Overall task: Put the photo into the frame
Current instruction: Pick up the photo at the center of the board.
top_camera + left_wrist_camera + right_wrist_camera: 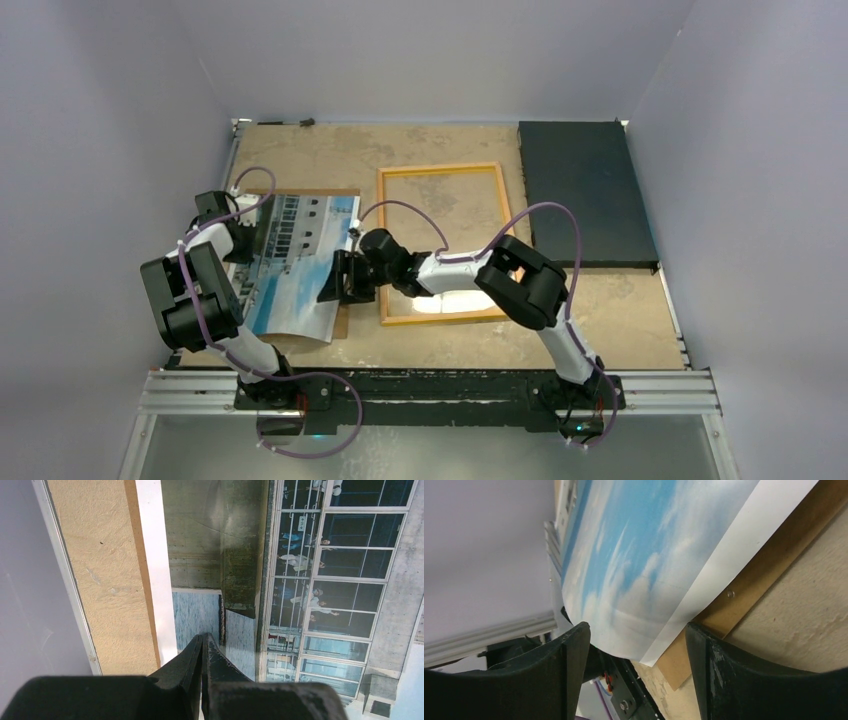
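Black, matte left fingers (220, 672) are pressed together with only a hairline slit between them. The left gripper (202, 647) points down at the glossy photo (300, 580), its tips over the blue-grey part near the white border. I cannot tell whether the tips touch the paper, and nothing shows between them. Past that border runs a thin brown strip of board (144, 580). Then comes the rough, sandy table (100, 580), its metal rim and a pale wall.

The right fingers (569, 665), also black and slightly scuffed, stand wide apart and hold nothing. The right gripper (636, 650) has a corner of the photo in its gap. The sky-and-cloud print bulges upward there, and its white margin lifts off the flat brown board below. Neither finger visibly touches the paper.

From above, the photo lies face up on the board at the table's left, with its near edge curled. The left gripper is at its far left side and the right gripper at its right edge. The frame (440, 169), a thin yellow rectangle with a clear pane showing the table through it, lies flat just right of the photo. The right arm crosses it from side to side. A dark rectangular mat (585, 190) lies at the far right, beside the frame.
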Tool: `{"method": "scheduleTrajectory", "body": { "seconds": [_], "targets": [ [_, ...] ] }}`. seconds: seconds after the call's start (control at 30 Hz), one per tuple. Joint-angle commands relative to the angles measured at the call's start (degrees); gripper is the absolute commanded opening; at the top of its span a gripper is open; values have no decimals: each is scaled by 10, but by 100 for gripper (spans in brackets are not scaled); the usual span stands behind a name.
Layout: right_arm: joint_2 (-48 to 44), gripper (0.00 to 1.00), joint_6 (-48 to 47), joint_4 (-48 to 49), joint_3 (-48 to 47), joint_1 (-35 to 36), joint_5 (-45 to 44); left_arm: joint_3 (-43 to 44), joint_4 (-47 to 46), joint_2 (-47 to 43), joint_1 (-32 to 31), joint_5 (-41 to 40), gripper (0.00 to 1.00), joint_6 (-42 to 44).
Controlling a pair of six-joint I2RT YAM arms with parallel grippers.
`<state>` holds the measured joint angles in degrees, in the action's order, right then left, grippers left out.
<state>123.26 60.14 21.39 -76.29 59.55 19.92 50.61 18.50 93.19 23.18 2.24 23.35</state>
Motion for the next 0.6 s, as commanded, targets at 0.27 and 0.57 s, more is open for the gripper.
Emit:
{"method": "scheduleTrajectory", "body": {
  "seconds": [0.27, 0.57],
  "targets": [
    [-27, 76, 75, 291, 51, -31, 51, -26, 36, 16, -5, 11, 0, 4],
    [4, 76, 112, 352, 38, -41, 79, -22, 42, 13, -6, 9, 0, 4]
  ]
}}
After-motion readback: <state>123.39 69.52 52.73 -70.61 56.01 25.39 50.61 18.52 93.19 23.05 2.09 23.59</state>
